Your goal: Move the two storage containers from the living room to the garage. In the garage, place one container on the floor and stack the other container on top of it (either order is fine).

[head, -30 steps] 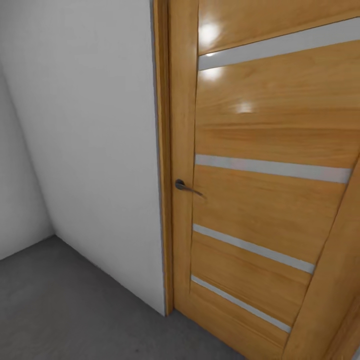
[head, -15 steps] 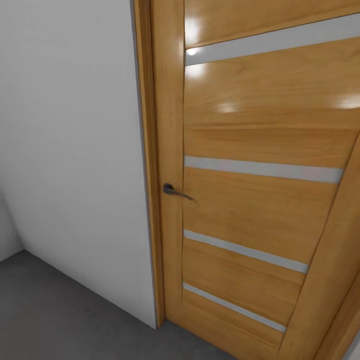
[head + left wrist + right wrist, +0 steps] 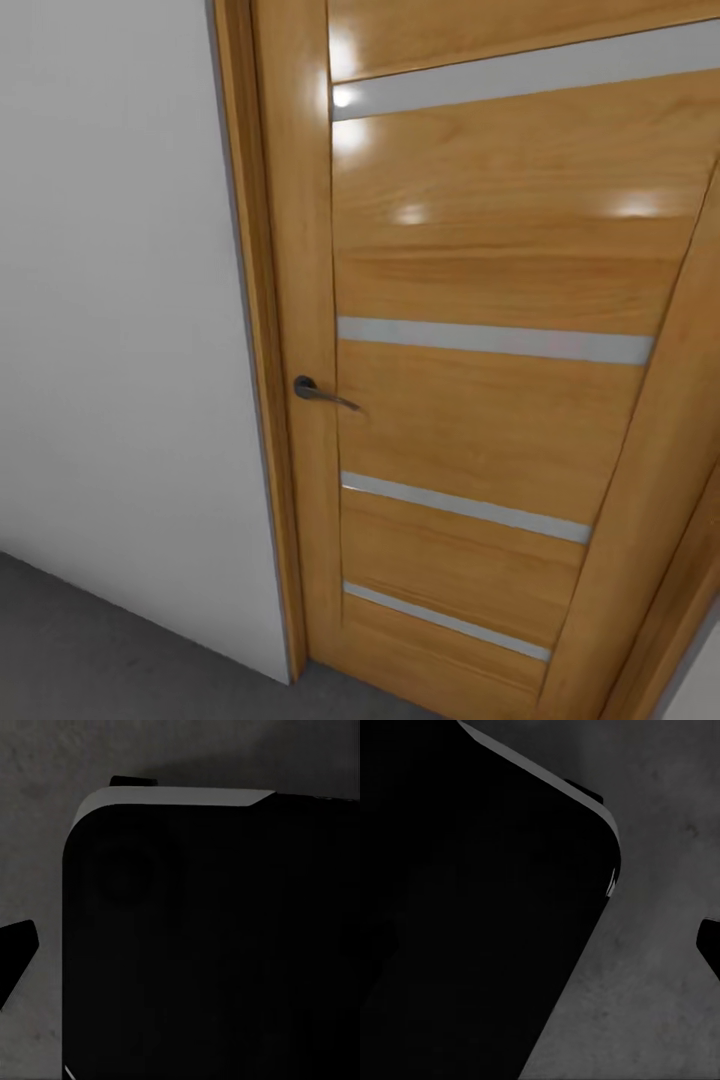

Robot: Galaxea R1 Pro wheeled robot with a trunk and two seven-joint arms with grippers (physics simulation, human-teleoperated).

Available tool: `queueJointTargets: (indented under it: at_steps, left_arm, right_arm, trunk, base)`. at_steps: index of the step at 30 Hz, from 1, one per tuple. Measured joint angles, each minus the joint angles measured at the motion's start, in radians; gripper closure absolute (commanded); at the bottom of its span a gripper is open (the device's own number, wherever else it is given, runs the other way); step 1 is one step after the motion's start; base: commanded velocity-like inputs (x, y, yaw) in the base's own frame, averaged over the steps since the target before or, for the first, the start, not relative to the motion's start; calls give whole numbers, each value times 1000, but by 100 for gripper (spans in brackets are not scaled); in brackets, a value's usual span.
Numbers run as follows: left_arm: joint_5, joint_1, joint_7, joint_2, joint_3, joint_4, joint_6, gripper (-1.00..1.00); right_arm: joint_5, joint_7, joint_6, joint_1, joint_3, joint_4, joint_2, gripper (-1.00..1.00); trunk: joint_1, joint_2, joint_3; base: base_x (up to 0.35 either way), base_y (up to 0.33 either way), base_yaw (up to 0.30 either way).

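Honey-coloured wood up close in the head view: a door (image 3: 480,400) with pale horizontal strips, dark lever handle (image 3: 318,391) at its left edge, glare spots on the upper panels. Left of the door frame runs a plain pale grey wall (image 3: 110,330), and a wedge of dark grey concrete floor (image 3: 90,650) sits at the bottom. That concrete and that door make this the garage.

Down at the left wrist, a big black rounded-corner body (image 3: 210,945) with a pale rim blocks most of the picture, mottled grey floor around it. A dark tip at the edge may be a finger of the left pincer, but how far that pincer is open, or whether it holds anything, I cannot tell.

Right wrist, same story: a black slab (image 3: 472,915) with a light edge, concrete beyond, a dark tip at the far edge. The right pincer's opening and grip cannot be told either.

Where the containers lie relative to either pincer cannot be told from these pictures.
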Motion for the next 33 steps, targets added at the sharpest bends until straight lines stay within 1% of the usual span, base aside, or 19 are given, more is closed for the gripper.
queueJointTargets:
  at_steps: [16,28,33]
  left_arm:
    - [0,0,0,0,0,0,-1,-100]
    - [0,0,0,0,0,1,0,-100]
    - [0,0,0,0,0,0,0,-100]
  right_arm:
    - [0,0,0,0,0,0,0,-100]
    - [0,0,0,0,0,0,0,-100]
    - [0,0,0,0,0,0,0,-100]
  trunk:
    - [0,0,0]
    - [-1,0,0]
    - [0,0,0]
  base:
    - [9,3,-240]
    - [243,134,-240]
    - [107,31,-173]
